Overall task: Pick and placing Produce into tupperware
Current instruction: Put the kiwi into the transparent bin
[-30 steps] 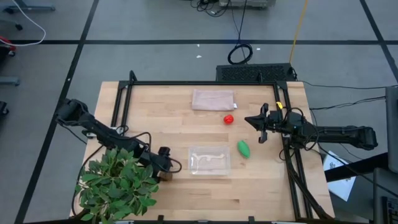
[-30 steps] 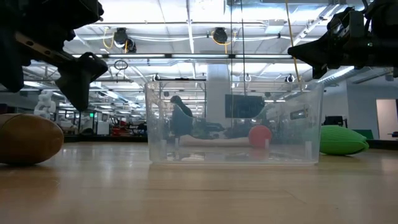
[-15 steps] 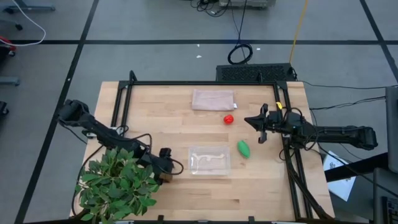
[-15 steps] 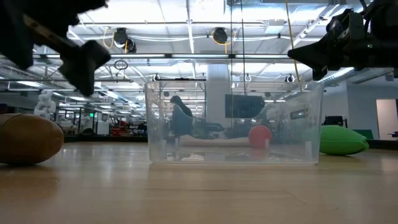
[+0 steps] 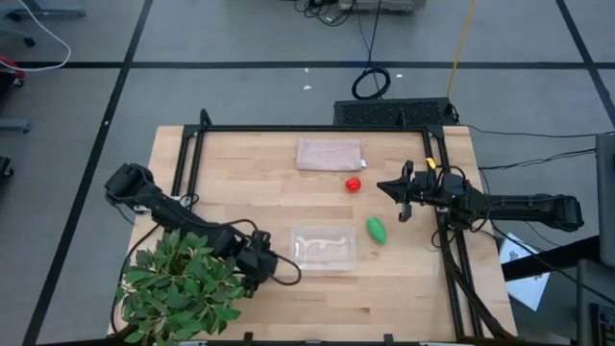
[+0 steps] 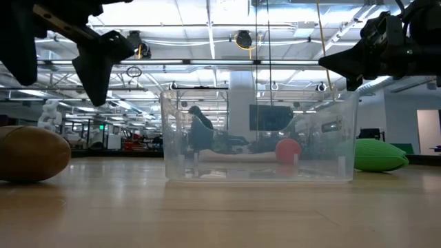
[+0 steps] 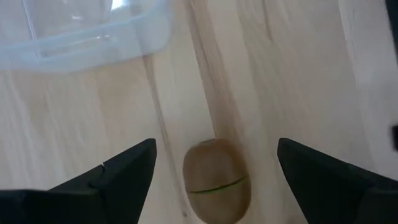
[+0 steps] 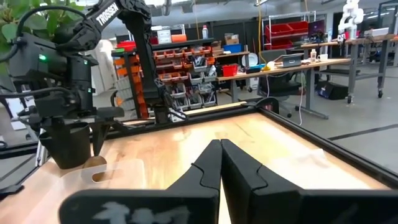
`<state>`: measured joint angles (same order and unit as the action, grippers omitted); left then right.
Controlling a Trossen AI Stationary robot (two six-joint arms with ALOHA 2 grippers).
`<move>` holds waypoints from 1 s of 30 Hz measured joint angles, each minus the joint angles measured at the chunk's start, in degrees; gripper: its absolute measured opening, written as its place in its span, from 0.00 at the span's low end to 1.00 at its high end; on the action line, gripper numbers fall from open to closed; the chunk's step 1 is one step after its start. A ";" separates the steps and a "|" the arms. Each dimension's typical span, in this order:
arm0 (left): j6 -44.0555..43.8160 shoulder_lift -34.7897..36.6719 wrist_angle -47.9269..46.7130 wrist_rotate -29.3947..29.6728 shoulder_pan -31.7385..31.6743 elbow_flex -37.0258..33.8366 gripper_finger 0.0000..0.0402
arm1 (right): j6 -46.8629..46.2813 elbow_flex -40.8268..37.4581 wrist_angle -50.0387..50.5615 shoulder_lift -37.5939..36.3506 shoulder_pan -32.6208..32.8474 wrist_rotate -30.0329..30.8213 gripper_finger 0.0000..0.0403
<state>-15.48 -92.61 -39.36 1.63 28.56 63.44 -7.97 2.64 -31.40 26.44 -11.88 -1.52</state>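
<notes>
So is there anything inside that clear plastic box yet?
No, the tupperware looks empty. The red fruit seen through its wall in the low view sits on the table behind it. Nothing covers its inside.

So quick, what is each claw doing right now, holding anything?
Left claw: open, empty, above the kiwi.
Right claw: shut, holding nothing, near the table's right edge.
</notes>
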 joint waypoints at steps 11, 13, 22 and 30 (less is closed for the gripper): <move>-5.27 -0.01 -1.01 -1.21 -0.02 0.00 0.85 | -0.34 0.01 -0.03 0.00 0.00 0.00 0.00; -4.86 -0.01 -2.08 0.06 -0.02 0.00 0.85 | -0.35 0.01 -0.02 0.00 0.00 0.00 0.00; -2.19 -0.01 -4.03 4.87 -0.02 0.00 0.85 | -0.36 0.02 -0.02 0.00 0.00 -0.01 0.00; -1.98 -0.01 -3.95 2.50 -0.02 0.00 0.85 | -0.39 0.02 -0.02 0.00 -0.02 -0.02 0.00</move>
<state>-17.46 -92.62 -43.31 4.14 28.53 63.44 -8.36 2.66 -31.42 26.44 -11.90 -1.54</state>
